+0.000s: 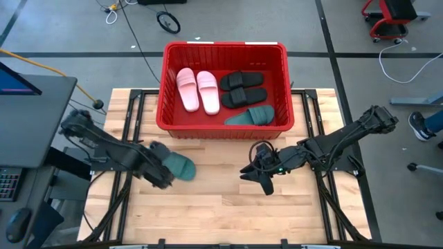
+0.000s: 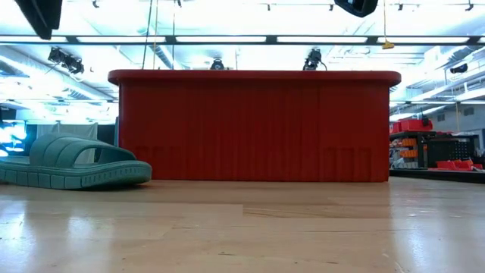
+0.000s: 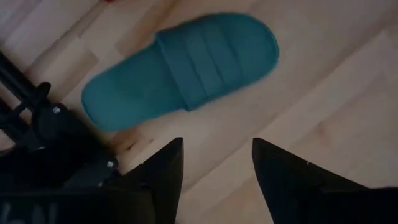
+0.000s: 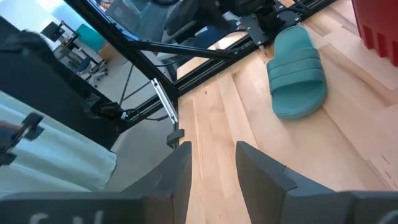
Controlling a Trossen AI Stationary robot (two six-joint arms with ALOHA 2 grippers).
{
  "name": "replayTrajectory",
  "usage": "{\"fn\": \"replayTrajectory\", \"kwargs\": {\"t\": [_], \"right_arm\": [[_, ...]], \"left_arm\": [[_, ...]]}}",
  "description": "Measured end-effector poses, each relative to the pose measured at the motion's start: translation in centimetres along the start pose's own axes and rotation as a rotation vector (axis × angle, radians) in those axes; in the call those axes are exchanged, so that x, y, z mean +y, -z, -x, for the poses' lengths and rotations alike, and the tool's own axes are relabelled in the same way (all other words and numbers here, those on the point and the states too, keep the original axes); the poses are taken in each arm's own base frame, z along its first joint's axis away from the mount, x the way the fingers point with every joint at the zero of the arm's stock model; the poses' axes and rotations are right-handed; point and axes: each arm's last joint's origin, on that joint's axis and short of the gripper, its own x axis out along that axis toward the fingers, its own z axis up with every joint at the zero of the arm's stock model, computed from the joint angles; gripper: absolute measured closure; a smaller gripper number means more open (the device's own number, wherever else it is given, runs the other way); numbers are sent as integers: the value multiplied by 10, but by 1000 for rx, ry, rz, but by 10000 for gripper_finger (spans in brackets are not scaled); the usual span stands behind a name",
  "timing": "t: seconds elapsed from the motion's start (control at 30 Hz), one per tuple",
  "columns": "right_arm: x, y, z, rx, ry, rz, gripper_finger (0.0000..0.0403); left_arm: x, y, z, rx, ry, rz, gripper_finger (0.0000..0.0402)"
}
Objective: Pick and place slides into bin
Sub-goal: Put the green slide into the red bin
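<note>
Red bin [image 1: 225, 128] at the worktop's [image 1: 214, 214] far edge already holds five slides. The last green slide [image 1: 181, 166] lies outside, under the left claw [image 1: 163, 178], which is released. It must drop and grab. The right claw [image 1: 265, 184] waits, released.

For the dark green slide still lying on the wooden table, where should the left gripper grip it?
Across the wide strap of the dark green slide, coming from above with the open left gripper: it lies sole-down, strap arched upward, clear of the red bin.
</note>
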Motion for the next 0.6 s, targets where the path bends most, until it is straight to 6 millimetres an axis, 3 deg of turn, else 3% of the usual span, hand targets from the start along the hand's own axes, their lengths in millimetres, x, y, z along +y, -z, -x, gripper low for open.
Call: {"fn": "replayTrajectory", "kwargs": {"t": [0.17, 0.4, 0.6], "right_arm": [[0, 0, 0, -1, 1, 1, 273], [-2, -2, 0, -53, 55, 2, 273], [-3, -3, 0, -101, 105, -7, 273]], "left_arm": [[46, 9, -3, -70, 144, 120, 207], [68, 22, -47, -153, 426, 205, 206], [86, 32, -88, -146, 324, 194, 206]]}}
